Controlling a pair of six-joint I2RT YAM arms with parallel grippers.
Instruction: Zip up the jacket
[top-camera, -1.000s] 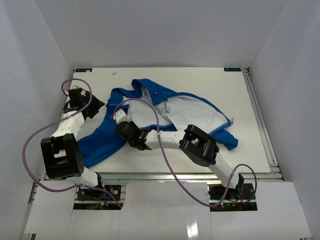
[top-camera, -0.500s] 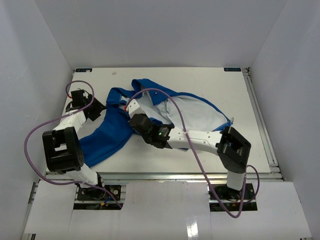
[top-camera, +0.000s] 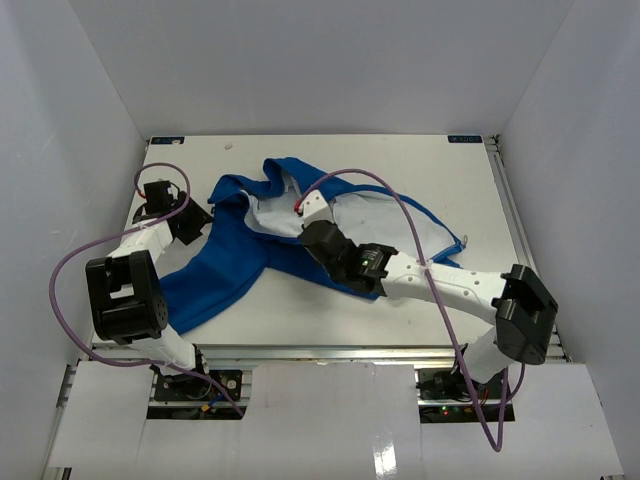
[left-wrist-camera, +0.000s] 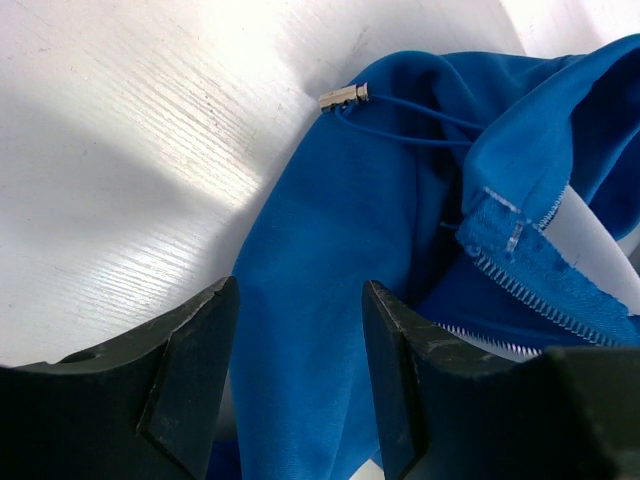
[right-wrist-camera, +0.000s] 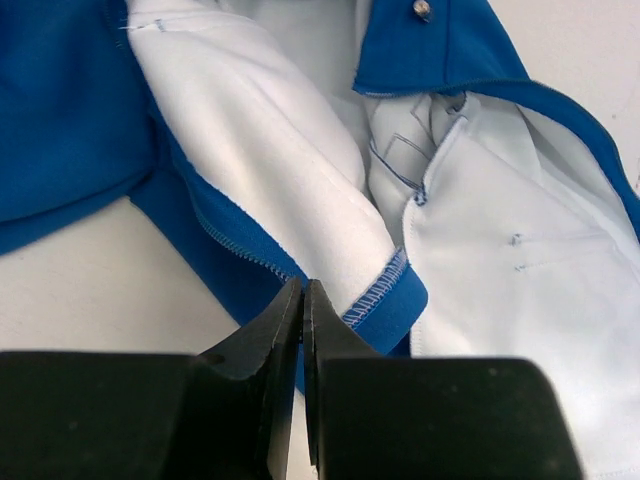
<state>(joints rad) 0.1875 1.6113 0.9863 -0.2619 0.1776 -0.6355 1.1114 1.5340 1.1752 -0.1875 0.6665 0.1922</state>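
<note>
A: Where's the jacket (top-camera: 215, 285)?

B: It lies open across the middle of the table (top-camera: 420, 160), pale lining up. A blue part trails toward the table's near left corner.

A: Left gripper (top-camera: 197, 218)?

B: Near the table's left edge, at the jacket's side. The jaws stand apart over blue cloth, gripping nothing.

A: And the right gripper (right-wrist-camera: 303, 290)?

B: Over the table's middle. Its fingers are pressed together, the tips at the stitched blue hem of a folded flap. I can't tell whether any cloth is nipped.

A: Zipper (left-wrist-camera: 520, 290)?

B: A row of teeth shows along a blue edge. A metal toggle (left-wrist-camera: 343, 97) on a thin cord lies on the cloth beyond.
</note>
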